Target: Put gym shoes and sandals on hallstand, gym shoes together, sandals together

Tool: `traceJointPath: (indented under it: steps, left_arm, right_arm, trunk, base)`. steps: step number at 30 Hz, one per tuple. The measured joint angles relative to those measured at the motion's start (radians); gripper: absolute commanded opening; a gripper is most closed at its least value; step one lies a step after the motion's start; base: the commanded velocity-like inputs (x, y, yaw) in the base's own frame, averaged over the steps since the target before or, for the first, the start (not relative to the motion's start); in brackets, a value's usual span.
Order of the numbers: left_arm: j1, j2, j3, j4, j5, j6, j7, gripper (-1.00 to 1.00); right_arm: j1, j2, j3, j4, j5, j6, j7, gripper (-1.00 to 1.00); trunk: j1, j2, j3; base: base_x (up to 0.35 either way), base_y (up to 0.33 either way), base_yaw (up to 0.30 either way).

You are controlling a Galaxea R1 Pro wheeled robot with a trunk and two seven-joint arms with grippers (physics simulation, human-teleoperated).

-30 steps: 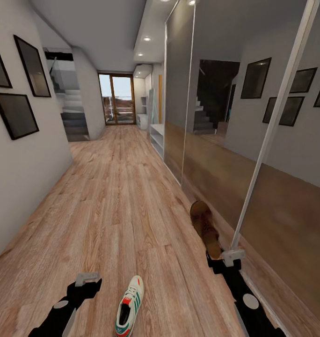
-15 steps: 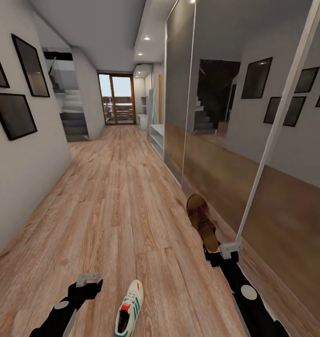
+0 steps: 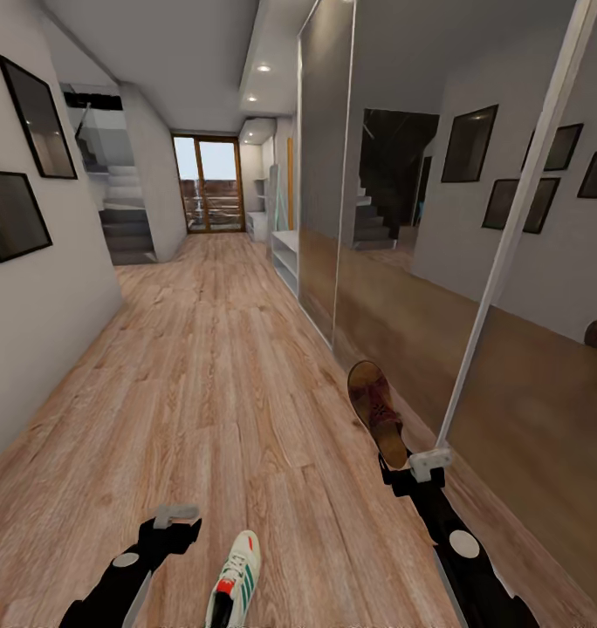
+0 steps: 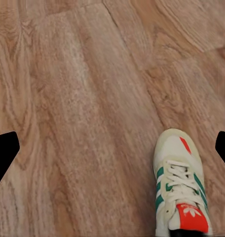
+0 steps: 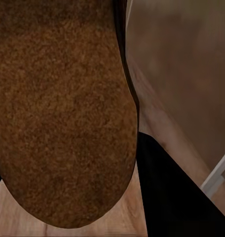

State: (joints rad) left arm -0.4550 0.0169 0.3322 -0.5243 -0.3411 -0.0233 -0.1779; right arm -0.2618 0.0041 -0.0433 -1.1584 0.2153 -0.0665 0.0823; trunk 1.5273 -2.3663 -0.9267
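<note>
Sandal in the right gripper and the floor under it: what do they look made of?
Sandal: apparently brown leather, matte; the right wrist view shows a grainy, suede-like sole. Floor: wood-look planks with visible grain and seams; real wood or laminate, unclear.

No legible txt — trefoil logo, sneaker tongue.

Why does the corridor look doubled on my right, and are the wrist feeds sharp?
Head view: the mirrored wardrobe door reflects frames and stairs; straight edges stay straight despite the wide-angle stretch. Left wrist view: gym shoe crisp on evenly lit floor. Right wrist view: sandal so close it fills most of the frame, its brown grain still clear.
</note>
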Motion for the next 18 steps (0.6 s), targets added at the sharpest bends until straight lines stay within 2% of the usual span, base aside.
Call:
traceJointPath:
  steps: [4,7,11,18]
  left_arm:
    - [-0.006,0.002,-0.063,0.001,0.000,0.027,-0.043,1.00]
    - [-0.008,0.002,-0.082,0.001,-0.003,0.057,-0.081,1.00]
    - [-0.008,0.006,-0.094,0.001,-0.005,0.088,-0.115,1.00]
    - [0.007,0.008,-0.097,0.003,-0.002,0.079,-0.121,1.00]
  right_arm:
    - [0.000,0.000,-0.001,-0.001,-0.001,0.000,0.000,-1.00]
    - [0.000,0.000,-0.001,-0.001,-0.001,0.000,0.000,-1.00]
    - [0.000,0.000,-0.001,-0.001,-0.001,0.000,0.000,-1.00]
    - [0.000,0.000,0.000,-0.001,-0.001,0.000,0.000,-1.00]
  trunk:
    - [0.015,-0.028,-0.017]
    - [0.027,-0.049,-0.030]
    - [0.042,-0.077,-0.049]
    - [0.069,-0.126,-0.082]
  base:
    - [0.000,0.000,-0.004]
    - [0.000,0.000,-0.001]
    - [0.000,0.000,0.000]
    - [0.000,0.000,0.000]
